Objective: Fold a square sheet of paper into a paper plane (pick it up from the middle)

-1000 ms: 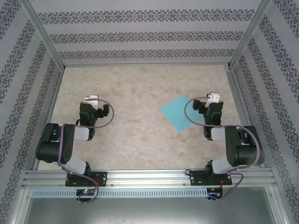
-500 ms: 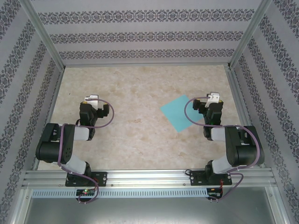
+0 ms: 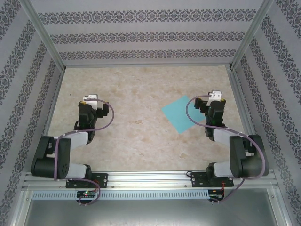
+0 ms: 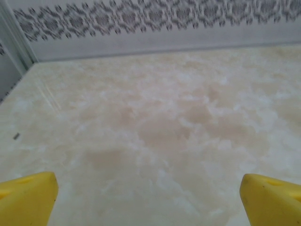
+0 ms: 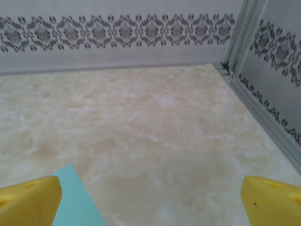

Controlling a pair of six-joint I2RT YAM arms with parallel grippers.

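Observation:
The square sheet of paper [image 3: 181,114] is plain turquoise and lies flat and unfolded on the marbled table, right of centre. One corner of the sheet [image 5: 75,200] reaches the lower left of the right wrist view. My right gripper [image 3: 215,97] hovers just right of the sheet, and part of that arm covers the sheet's right corner. The right gripper [image 5: 150,200] is open, its yellow fingertips [image 5: 30,197] wide apart and empty. My left gripper [image 3: 90,100] is far to the left of the sheet. That left gripper [image 4: 148,197] is also open over bare table.
Patterned walls with aluminium posts [image 3: 44,35] enclose the table on three sides. A metal rail [image 3: 150,179] carrying both arm bases runs along the near edge. The right wall's frame [image 5: 263,113] stands close to my right gripper.
Both arms have shifted their elbows higher and outward. The wrists moved slightly upward. The sheet has not moved.

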